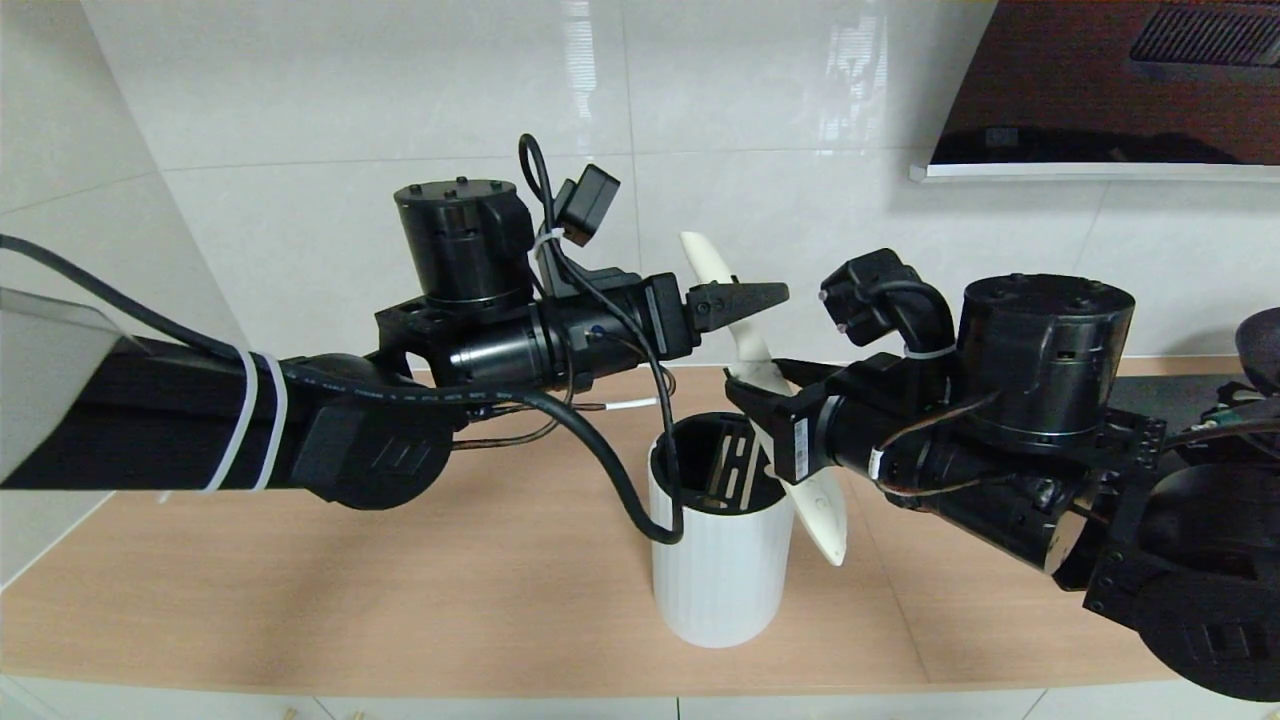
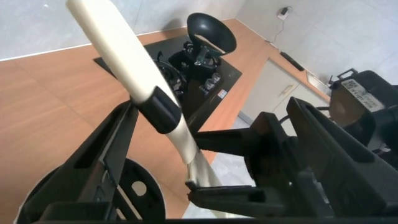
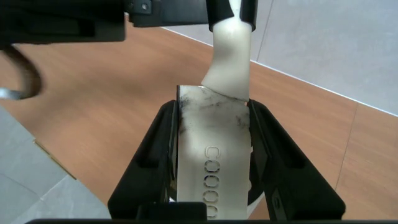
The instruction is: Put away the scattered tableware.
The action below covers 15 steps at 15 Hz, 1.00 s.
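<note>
From here I see both arms meeting over the middle of the wooden counter (image 1: 420,600), only the right one with a hold on the white knife (image 1: 748,352). The left gripper (image 1: 738,308) is open around the handle partway down, with the rounded handle end sticking up past it toward the tiled wall. The right gripper (image 1: 765,395) is closed on the knife lower down; in the right wrist view the wide dimpled part of the blade sits pinched between its two black fingers (image 3: 155,155). The knife hangs tilted, handle end leaning to my left and the blade end lower and to my right. Under it stands a white ribbed holder (image 1: 715,590) with a black divided insert, upright on the counter nearer the front edge than the wall. The blade tip shows in front of the holder's right side, outside the rim; I cannot tell whether it touches the wall of the holder. Toward the counter's right end lies a dark cooktop (image 2: 227,74) with a black pan (image 2: 211,31) on it
</note>
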Available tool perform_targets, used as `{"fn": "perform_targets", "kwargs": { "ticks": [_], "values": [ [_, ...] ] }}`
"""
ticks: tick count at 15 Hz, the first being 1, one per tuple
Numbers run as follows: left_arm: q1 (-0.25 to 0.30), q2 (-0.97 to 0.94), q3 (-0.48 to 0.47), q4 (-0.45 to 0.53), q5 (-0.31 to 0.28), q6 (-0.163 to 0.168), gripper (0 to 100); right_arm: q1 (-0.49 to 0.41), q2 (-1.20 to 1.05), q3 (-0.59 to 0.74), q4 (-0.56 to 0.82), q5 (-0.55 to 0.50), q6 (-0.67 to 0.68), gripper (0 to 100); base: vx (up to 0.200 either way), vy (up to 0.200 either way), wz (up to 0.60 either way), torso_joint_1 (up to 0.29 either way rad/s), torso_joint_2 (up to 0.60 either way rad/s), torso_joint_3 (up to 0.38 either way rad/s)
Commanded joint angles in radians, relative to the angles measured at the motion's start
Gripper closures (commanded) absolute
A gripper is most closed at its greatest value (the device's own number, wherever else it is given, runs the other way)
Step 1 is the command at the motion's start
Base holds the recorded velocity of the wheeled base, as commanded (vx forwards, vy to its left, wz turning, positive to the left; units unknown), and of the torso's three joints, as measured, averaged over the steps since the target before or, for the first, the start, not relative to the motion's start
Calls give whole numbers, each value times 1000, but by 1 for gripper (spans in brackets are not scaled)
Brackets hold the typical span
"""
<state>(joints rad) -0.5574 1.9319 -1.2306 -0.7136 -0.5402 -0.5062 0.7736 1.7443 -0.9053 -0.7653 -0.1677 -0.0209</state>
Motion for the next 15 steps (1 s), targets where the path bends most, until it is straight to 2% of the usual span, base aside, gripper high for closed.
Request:
{"fn": "perform_targets", "kwargs": {
  "ticks": [1,12,13,15],
  "values": [
    [11,7,-6,-1,0,0,0,4,-6,8,0,0,-1,100,0,0,0,0,0,0],
    [14,25,-20,-1,0,1,0,24,-6,14,0,0,-1,100,0,0,0,0,0,0],
    [14,27,-20,-1,2,1,100,24,-6,14,0,0,-1,100,0,0,0,0,0,0],
    [13,25,-20,-1,2,1,100,24,-6,14,0,2,-1,100,0,0,0,0,0,0]
  ]
}}
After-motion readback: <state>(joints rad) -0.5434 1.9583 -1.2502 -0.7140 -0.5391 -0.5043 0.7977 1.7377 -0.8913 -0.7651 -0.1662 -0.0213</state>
